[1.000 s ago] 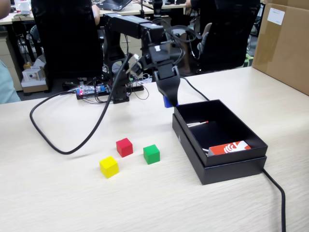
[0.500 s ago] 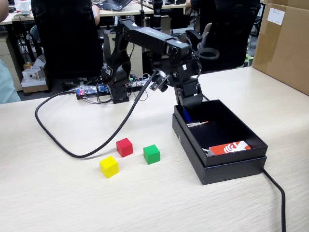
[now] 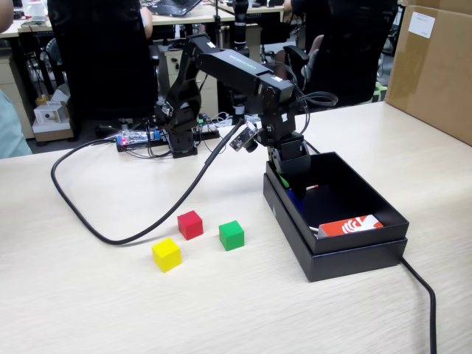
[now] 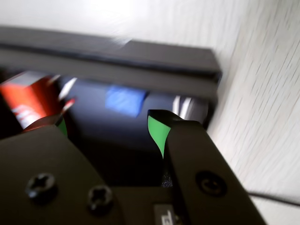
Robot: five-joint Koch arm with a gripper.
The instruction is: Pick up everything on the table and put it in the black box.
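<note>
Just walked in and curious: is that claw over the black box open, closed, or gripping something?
Gripper: open, holding nothing, over the black box; a blue cube lies inside, below it.

Black box [image 3: 346, 254], red cube [image 3: 190, 224], green cube [image 3: 231, 235], yellow cube [image 3: 167, 254], pale woodgrain table [image 3: 88, 302], blk arm [image 3: 236, 70]

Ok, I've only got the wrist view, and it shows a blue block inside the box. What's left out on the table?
Observer: Three cubes show in the fixed view: a red cube, a green cube and a yellow cube.
Operator: Which one is nearest the box?
Observer: The green cube. It sits just left of the black box in that view.
Operator: Anything in the way?
Observer: A black cable loops across the table close behind the red cube.
</note>
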